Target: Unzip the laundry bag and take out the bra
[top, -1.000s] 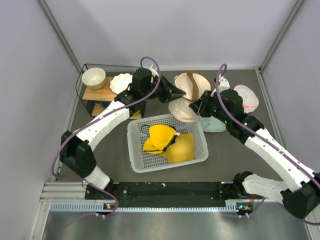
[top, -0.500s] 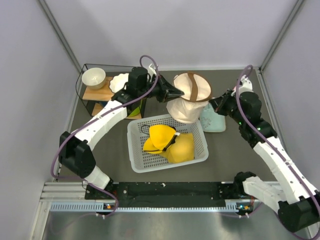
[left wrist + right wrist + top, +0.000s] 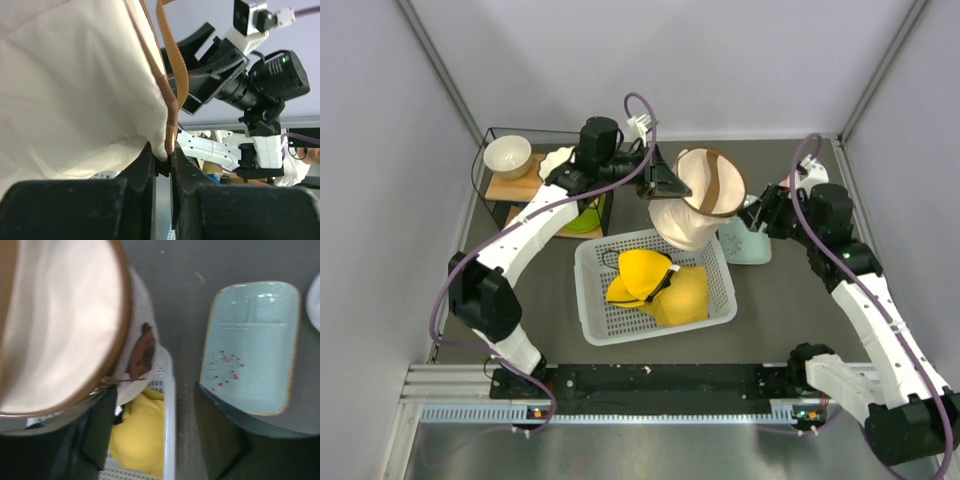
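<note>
The left gripper (image 3: 162, 160) is clamping its two black fingers tightly on the brown-trimmed edge of the cream-beige soft fabric laundry bag (image 3: 692, 225). It is holding the bag up off the dark grey table (image 3: 790, 300), tilted, so that one round end with its brown strap is facing upward. The bag's lower body is hanging over the far rim of the white plastic lattice basket (image 3: 586, 290); whether the two are touching cannot be told. The right gripper (image 3: 154, 392) is hovering just beside the bag's right side with its jaws standing apart, gripping nothing. In its wrist view a small brown zipper pull tab (image 3: 144, 352) is dangling from the bag's trimmed rim, just ahead of the gap between the fingers. A yellow padded garment (image 3: 658, 285) is lying in the basket. A pale green rectangular plate (image 3: 255, 340) is lying on the table below the right gripper, to the right of the basket.
</note>
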`<state>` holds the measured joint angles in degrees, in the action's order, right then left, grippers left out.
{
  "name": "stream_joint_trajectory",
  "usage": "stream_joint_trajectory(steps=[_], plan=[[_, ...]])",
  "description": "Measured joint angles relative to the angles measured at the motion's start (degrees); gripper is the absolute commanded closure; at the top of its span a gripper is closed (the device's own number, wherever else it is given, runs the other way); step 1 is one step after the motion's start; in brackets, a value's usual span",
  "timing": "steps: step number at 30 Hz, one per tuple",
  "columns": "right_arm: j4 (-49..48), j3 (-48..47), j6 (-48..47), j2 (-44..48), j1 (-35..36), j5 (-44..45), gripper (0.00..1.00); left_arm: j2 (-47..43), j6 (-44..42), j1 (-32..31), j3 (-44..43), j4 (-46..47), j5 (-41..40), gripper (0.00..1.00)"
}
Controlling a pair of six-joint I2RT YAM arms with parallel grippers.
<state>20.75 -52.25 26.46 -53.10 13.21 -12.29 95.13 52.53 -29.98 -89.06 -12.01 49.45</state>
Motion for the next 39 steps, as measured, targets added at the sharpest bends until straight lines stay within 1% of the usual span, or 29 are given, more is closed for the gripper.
stream_joint_trajectory(steps=[1,4,5,8,10,14,21,28,39], plan=[[1.33,-0.44,-0.57,-0.17,-0.87,0.13,0.06,0.00,-1.36,0.13,-0.48,-1.22,0.68,1.00],[4.15,-1.38,-2.10,-0.15,-6.27,-0.39,0.04,0.00,-4.83,0.48,-2.54,-3.67,2.14,1.00],[4.31,-1.55,-2.08,-0.15,-8.98,-1.84,0.04,0.00,-6.01,0.55,-3.34,-4.63,2.97,1.00],[3.61,-2.05,0.07,-0.61,-17.31,-9.29,0.04,0.07,-9.33,0.48,-5.70,-7.13,5.20,1.00],[1.11,-2.38,2.71,-1.77,-20.06,-15.08,0.03,0.07,-11.43,0.46,-6.84,-8.81,6.32,1.00],[-6.25,-3.06,8.90,-5.46,-20.50,-26.29,0.02,0.09,-14.43,0.35,-7.98,-11.54,7.32,1.00],[-15.93,-3.04,16.50,-8.87,-20.52,-35.50,0.02,0.11,-16.70,0.31,-8.26,-13.29,8.33,1.00],[-21.31,-2.91,21.59,-9.22,-20.92,-38.18,0.02,0.28,-18.12,0.28,-9.35,-14.67,8.61,1.00],[-22.25,-2.91,24.15,-8.92,-23.85,-37.44,0.04,0.28,-21.49,-0.42,-9.49,-19.04,8.04,1.00]])
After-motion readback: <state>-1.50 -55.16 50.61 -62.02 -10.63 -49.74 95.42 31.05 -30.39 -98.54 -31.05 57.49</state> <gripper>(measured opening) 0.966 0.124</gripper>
